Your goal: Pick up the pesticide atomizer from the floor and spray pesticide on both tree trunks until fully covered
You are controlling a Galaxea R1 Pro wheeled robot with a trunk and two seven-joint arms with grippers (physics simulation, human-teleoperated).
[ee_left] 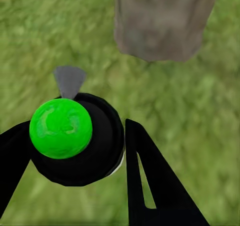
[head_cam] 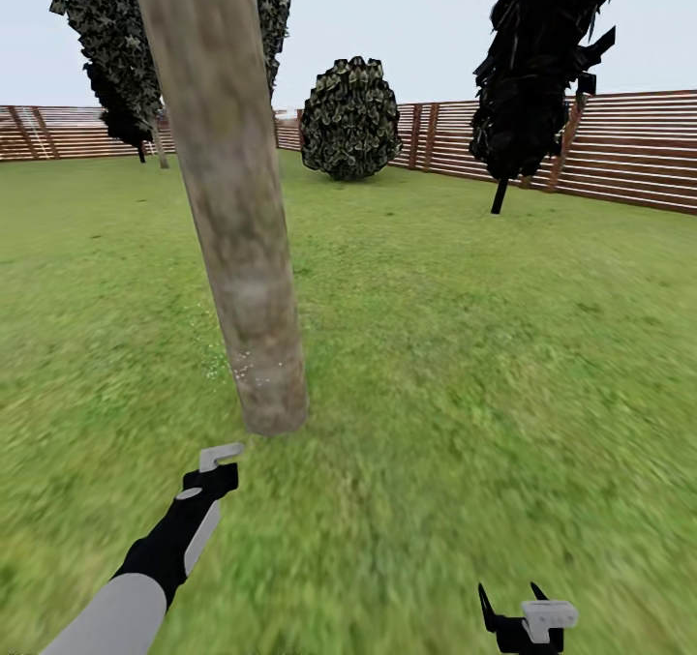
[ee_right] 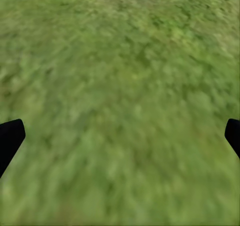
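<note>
The left gripper [head_cam: 215, 471] reaches forward over the grass [head_cam: 465, 365], clamped around the spray bottle [head_cam: 219, 457]; from the head camera the gripper's pale grey camera mount sticks out at the end of the arm, near the base of the tree trunk [head_cam: 237, 249]. From the left wrist camera the bottle [ee_left: 75, 136] sits between the two black fingers [ee_left: 150, 181], its round dark body pressed against them, with a bright green cap on top and a grey nozzle tip aimed toward the trunk's foot [ee_left: 160, 25]. Bottle and trunk are near but apart, with a strip of lawn between them. Small pale specks dot the bark low on the trunk.

The right gripper [head_cam: 513, 605] hangs low at the right side, spread wide and empty; the right wrist camera sees its dark fingertips [ee_right: 10, 138] far apart over bare lawn.

Farther back stand a second tree [head_cam: 537, 65], a round bush [head_cam: 350, 118] and a slatted wooden fence [head_cam: 629, 147]
</note>
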